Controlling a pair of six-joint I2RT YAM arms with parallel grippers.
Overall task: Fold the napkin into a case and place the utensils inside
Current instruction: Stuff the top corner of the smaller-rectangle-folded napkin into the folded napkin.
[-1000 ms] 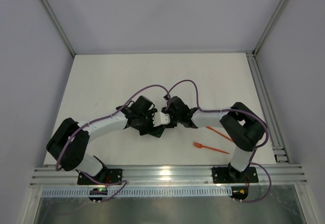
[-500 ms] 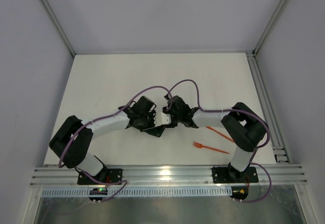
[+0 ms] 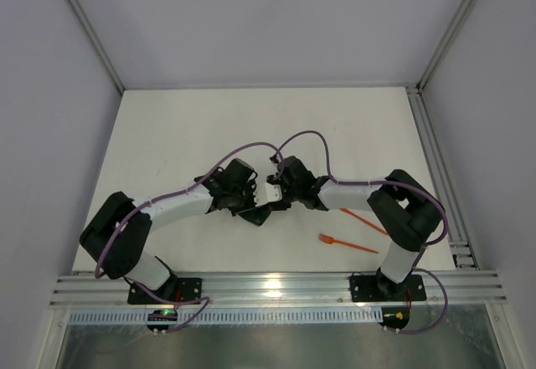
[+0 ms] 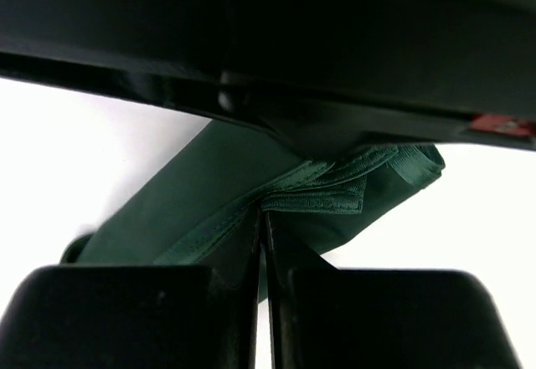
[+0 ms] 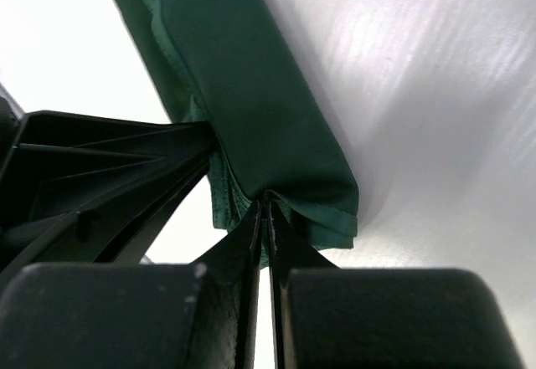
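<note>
The dark green napkin [image 4: 209,185] lies folded into a narrow roll-like case on the white table. In the top view only a dark corner of the napkin [image 3: 258,216] shows beneath the two wrists. My left gripper [image 4: 262,214] is shut on its stitched hem. My right gripper [image 5: 266,206] is shut on the layered edge at the end of the napkin [image 5: 251,93]. From above, the left gripper [image 3: 249,204] and right gripper [image 3: 275,197] meet at the table's middle. An orange fork [image 3: 347,243] lies to the right. A second orange utensil [image 3: 364,221] pokes out from under the right arm.
The right arm's elbow [image 3: 406,210] hangs over the second utensil. An aluminium rail [image 3: 276,288] runs along the near edge. Grey walls [image 3: 59,135] close in the table on three sides. Purple cables [image 3: 293,143] arch above the wrists.
My left gripper has closed onto the napkin's hem and its wrist has shifted slightly toward the right gripper. The right arm has barely moved.
</note>
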